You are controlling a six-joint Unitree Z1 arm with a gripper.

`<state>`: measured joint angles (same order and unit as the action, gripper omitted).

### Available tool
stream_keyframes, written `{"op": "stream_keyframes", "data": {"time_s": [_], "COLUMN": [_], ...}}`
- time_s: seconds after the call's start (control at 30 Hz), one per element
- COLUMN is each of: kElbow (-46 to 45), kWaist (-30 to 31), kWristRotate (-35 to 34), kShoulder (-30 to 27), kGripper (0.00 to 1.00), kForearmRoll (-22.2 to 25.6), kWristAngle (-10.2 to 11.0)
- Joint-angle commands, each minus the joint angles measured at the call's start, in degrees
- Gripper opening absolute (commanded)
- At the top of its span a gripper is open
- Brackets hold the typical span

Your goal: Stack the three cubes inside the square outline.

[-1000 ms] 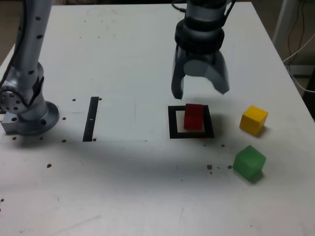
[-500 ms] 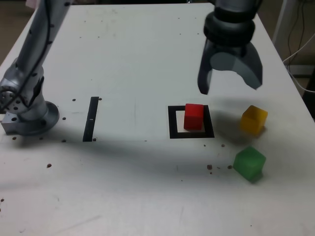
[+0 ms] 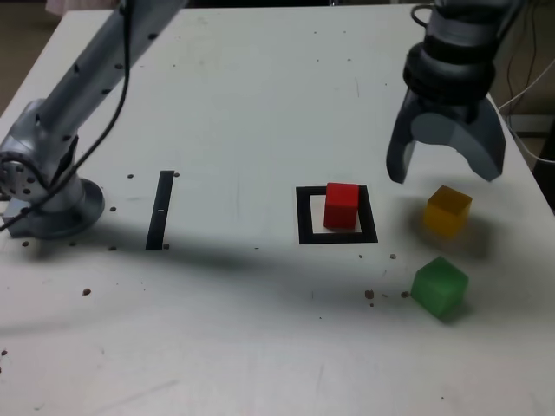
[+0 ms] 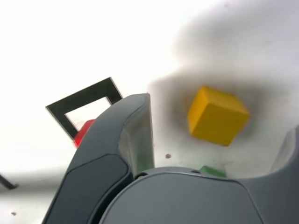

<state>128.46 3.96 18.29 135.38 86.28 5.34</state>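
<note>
Red cube [image 3: 342,205] sits in the outline [image 3: 304,217]; we see no writing anywhere. Tool [image 3: 445,166] wide, empty, above yellow cube [image 3: 447,211]; green cube [image 3: 439,287] nearby on bench [image 3: 225,113].

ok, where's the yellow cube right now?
In the exterior view the yellow cube sits on the table right of the square outline, behind the green cube, under the open gripper.

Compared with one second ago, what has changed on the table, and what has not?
The open gripper moved from above the red cube toward the exterior view's right and now hangs over the yellow cube, holding nothing. Its shadow now darkens the yellow cube. The red cube stayed inside the square outline, and the yellow and green cube kept their places.
</note>
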Motion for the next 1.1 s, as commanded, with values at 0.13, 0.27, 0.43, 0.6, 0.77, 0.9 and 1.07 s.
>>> {"op": "stream_keyframes", "data": {"time_s": [0.13, 0.27, 0.43, 0.6, 0.77, 0.9, 1.07], "kElbow": [5.13, 5.68, 6.14, 6.94, 6.79, 6.76, 7.18], "kWaist": [0.71, 0.94, 1.36, 1.87, 1.93, 1.93, 2.04], "kWristRotate": [1.35, 1.99, 6.36, 13.79, 15.42, 15.35, 15.23], "kShoulder": [3.76, 4.02, 4.23, 4.4, 4.48, 4.94, 6.66], "kGripper": [0.99, 0.99, 1.0, 1.0, 1.0, 0.99, 0.99], "kForearmRoll": [2.04, 2.03, 1.61, 1.61, 1.88, 1.88, 1.86], "kWristAngle": [-0.25, -0.2, -0.08, 0.48, 1.25, 1.41, 1.16]}}
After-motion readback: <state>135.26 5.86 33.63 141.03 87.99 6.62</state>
